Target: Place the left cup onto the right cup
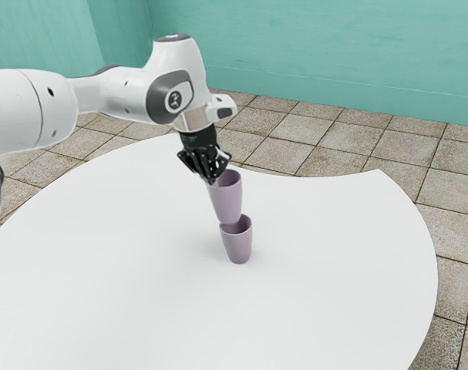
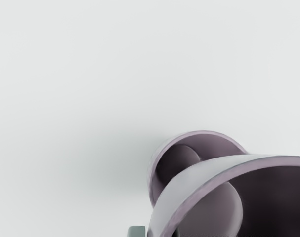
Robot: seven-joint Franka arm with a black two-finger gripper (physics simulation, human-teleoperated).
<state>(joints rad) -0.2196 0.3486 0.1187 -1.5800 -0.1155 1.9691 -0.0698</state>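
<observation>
Two mauve cups stand stacked near the middle of the round white table (image 1: 102, 293). The lower cup (image 1: 237, 243) sits upright on the table. The upper cup (image 1: 227, 199) leans toward the exterior view's left, with its base at the lower cup's mouth. My black gripper (image 1: 211, 174) is shut on the upper cup's rim on its left side. In the wrist view the held cup (image 2: 204, 180) looms large just under my hand, and the lower cup's open mouth (image 2: 182, 158) shows right behind it.
The table's curved edge (image 1: 419, 223) runs along the exterior view's right, with brown floor tiles (image 1: 449, 154) beyond and a teal wall (image 1: 334, 38) at the back. My white arm (image 1: 87, 96) comes in from the upper left.
</observation>
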